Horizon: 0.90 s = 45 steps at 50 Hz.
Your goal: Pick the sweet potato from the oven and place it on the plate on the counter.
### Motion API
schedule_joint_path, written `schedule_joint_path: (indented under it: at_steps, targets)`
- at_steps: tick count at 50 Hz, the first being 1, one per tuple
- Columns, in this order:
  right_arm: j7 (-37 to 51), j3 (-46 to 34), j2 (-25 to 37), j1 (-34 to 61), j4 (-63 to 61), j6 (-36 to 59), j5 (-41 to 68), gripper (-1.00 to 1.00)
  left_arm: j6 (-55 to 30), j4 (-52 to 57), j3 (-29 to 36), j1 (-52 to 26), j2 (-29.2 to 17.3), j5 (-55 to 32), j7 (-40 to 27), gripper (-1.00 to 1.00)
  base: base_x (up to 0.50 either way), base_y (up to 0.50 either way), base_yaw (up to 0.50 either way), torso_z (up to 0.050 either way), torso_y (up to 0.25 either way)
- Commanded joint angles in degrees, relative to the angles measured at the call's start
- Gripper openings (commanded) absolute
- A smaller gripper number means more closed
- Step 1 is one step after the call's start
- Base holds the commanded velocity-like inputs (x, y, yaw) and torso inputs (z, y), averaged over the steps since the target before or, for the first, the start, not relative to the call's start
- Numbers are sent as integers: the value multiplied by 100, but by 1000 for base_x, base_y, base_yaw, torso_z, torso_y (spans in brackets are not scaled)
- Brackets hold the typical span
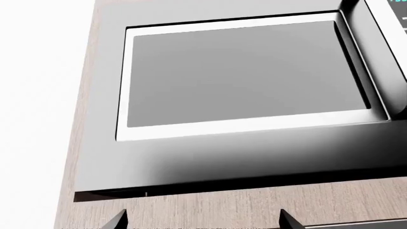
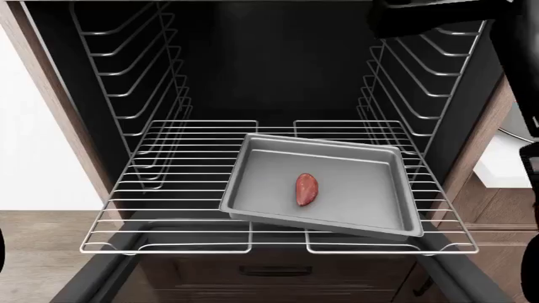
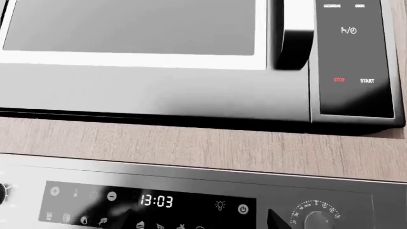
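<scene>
Sweet potato (image 2: 307, 189) sits loose mid-tray, lower centre of the head view, long axis roughly front-to-back. Baking tray (image 2: 337, 218) lies skewed on the pulled-out wire rack (image 2: 168, 221) of the oven (image 2: 252, 63), so it's reachable from above. Both wrist cams face a microwave-like door (image 1: 248, 76) and a control panel (image 3: 152, 200), so the arms look raised. Left hand (image 1: 202, 222): only fingertips visible, set apart, holding nothing. Right hand: can't tell. Plate only partly in view, at the right edge of the head view.
</scene>
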Motion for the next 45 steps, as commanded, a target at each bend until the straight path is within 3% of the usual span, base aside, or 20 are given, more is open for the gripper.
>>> schedule_joint_path:
  at_steps: [1,10,18,33,45]
  targets:
    - [240,-414,-17,-625,674,-107,809,100,108,71,-5,109,-25,-54,-65,100,0,0,0,0,0]
    - [1008,-762,-349,-2159,210,-839,1808,100,189,106,22,95,-55,-282,-292,100,0,0,0,0,0]
    - [350,-665,-989,-3191,423,-1224,1409,100,235,121,73,147,-17,-232,-252,100,0,0,0,0,0]
    - [-1134,-1111,-701,-3596,1926,-714,-658,100,331,121,161,-17,-94,-573,-548,100,0,0,0,0,0]
    - [-1210,-1465,-564,-3362,2092,-349,-649,100,412,158,164,34,-114,-523,-535,100,0,0,0,0,0]
